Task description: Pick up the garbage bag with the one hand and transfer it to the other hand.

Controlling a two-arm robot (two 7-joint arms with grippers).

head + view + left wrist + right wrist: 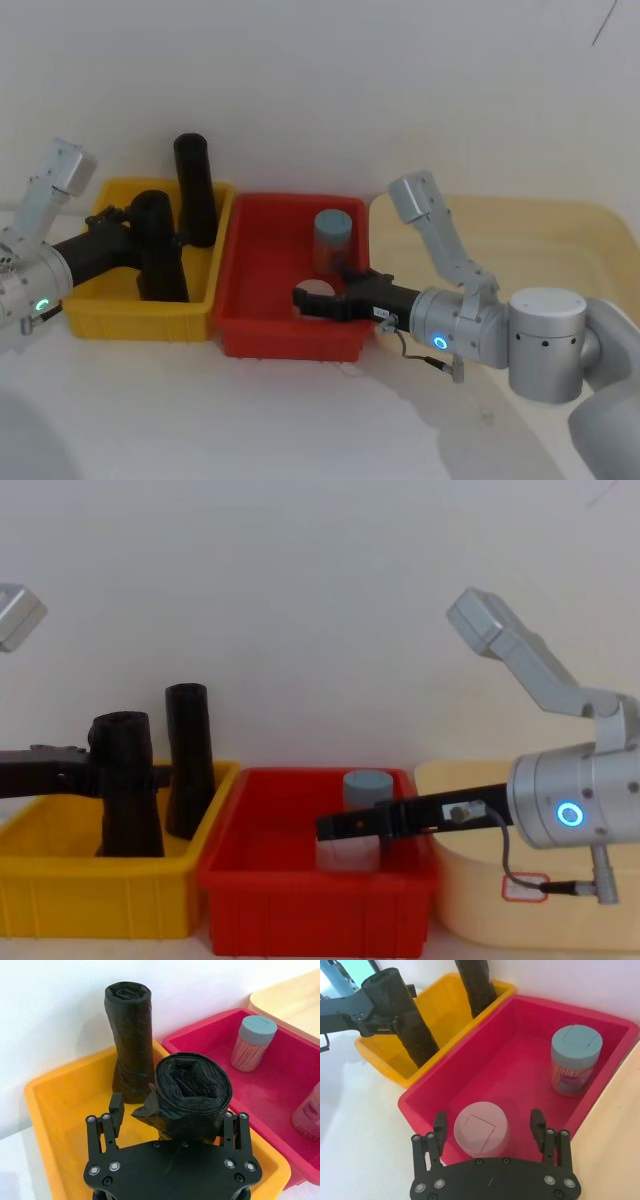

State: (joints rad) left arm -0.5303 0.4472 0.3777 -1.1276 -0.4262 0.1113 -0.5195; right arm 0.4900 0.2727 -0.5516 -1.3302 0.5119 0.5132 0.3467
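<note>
Nearest of all is my left hand [170, 1110], jaws spread wide on either side of the bag [195, 1087], high on the roll. They hold nothing yet: 1 finger [116, 1104] stands clear of the plastic, with only a loose flap reaching toward it, and the other is partly hidden behind the roll. The bag stands between these jaws in the yellow bin [55, 1125], leaning a little. Its foot seems to rest on the bin floor. Just beyond the jaws, close behind the bag, stands the slim roll [131, 1035].

My right hand [488, 1120] hangs low in the red bin [520, 1055]. Its jaws are just as wide and empty, with the pink jar [481, 1132] between them and a gap on each side.

What could go wrong, as I judge it:
- If I close on that flap and not the body, the crinkly plastic may slide out on the lift.
- A grip this high on a leaning roll could let the foot swing and knock the slim roll or catch the bin wall.
- If my right hand heads sideways for the handover before rising, its jaws will drag the pink jar over.
- With my left jaws near the top, the right must take the lower part, or the 2 pairs will collide.
</note>
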